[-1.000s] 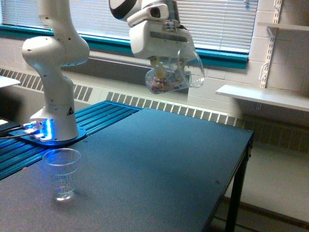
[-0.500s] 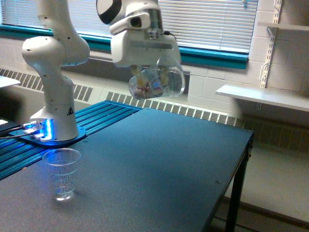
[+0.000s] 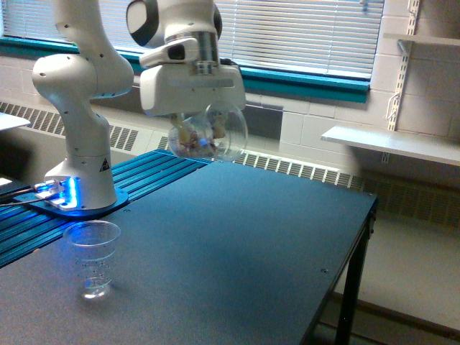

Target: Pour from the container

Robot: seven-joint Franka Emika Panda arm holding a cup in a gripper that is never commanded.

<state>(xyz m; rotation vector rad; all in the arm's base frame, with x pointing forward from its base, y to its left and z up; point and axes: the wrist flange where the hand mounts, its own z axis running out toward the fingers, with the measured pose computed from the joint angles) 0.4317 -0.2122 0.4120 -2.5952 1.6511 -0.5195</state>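
Observation:
The container (image 3: pixel 208 134) is a clear rounded vessel with small pinkish candies showing through its lower left side. It hangs high above the dark table (image 3: pixel 237 244), held under the white arm's gripper (image 3: pixel 198 122), which is shut on it. The fingers are mostly hidden behind the glass. Far below and toward the exterior view's left, a taller clear ridged plastic cup (image 3: pixel 93 258) stands upright near the table's front edge.
The arm's white base (image 3: pixel 79 172) with a blue light sits on a ribbed blue plate (image 3: pixel 108 201) at the exterior view's left. A window with blinds and a radiator run behind. A white shelf (image 3: pixel 392 142) is at the right, past the table's right edge (image 3: pixel 363 223).
The gripper has carried the container toward the exterior view's left and slightly lower, and turned it so it now looks rounder. The plastic cup has not moved.

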